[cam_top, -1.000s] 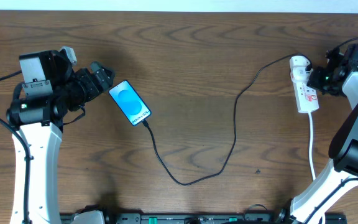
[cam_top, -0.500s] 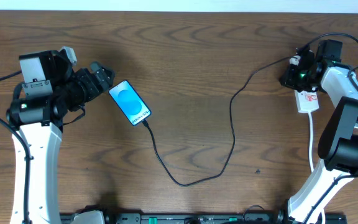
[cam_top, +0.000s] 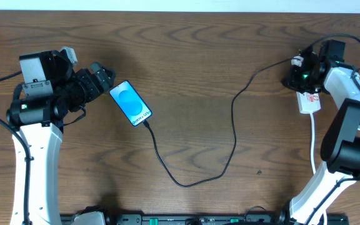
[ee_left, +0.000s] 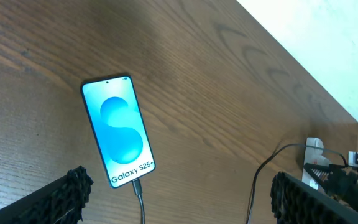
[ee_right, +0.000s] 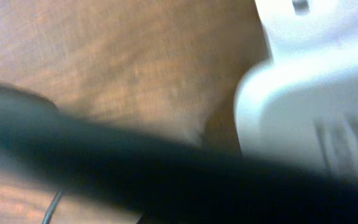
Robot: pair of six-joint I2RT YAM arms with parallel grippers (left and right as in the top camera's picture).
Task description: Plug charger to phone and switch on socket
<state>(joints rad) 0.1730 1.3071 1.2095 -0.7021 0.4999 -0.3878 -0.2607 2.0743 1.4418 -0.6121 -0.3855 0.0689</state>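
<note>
The phone (cam_top: 130, 103) lies face up at the left, screen lit light blue. The charger (cam_top: 235, 128), a thin black cable, has its tip in the phone's lower end, loops across the table and runs up to the socket (cam_top: 309, 100), a white power strip at the far right. My left gripper (cam_top: 102, 74) is open and empty just left of the phone. In the left wrist view (ee_left: 179, 190) its fingers show low in the picture, to either side of the phone (ee_left: 118, 130). My right gripper (cam_top: 299, 73) sits over the socket's far end. The right wrist view shows white socket plastic (ee_right: 316, 93) behind a dark blur.
The socket's white cord (cam_top: 313, 147) runs from the strip toward the front edge beside the right arm. The wall edge lies along the back of the wooden table (cam_top: 192, 56).
My right gripper has moved left from beside the socket to over its far end, then stayed there. The left arm, phone and cable have not moved.
</note>
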